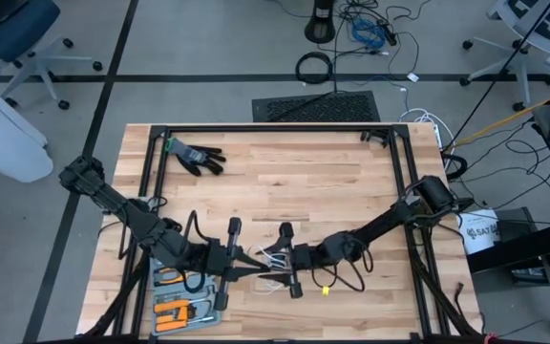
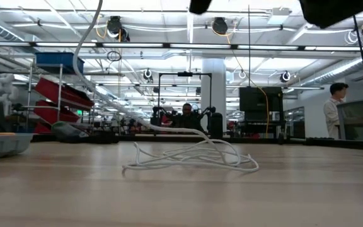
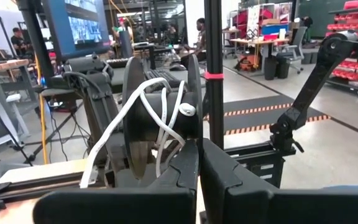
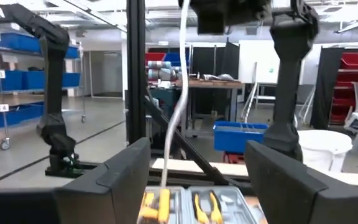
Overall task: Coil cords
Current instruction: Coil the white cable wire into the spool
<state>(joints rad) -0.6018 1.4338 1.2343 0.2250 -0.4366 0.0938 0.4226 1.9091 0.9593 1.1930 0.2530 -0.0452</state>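
White cord [image 2: 191, 157] lies in loose loops on the wooden table [image 1: 285, 182], between the two claws near its front edge. One strand rises from the pile. Left claw [image 1: 248, 262] is clamped together. Right claw [image 1: 277, 258] has its fingers spread apart, holding nothing.

White cord [image 3: 143, 102] hangs by the closed left tool [image 3: 199, 177].

One white cord [image 1: 273, 260], one black glove [image 1: 197, 156], two tools.
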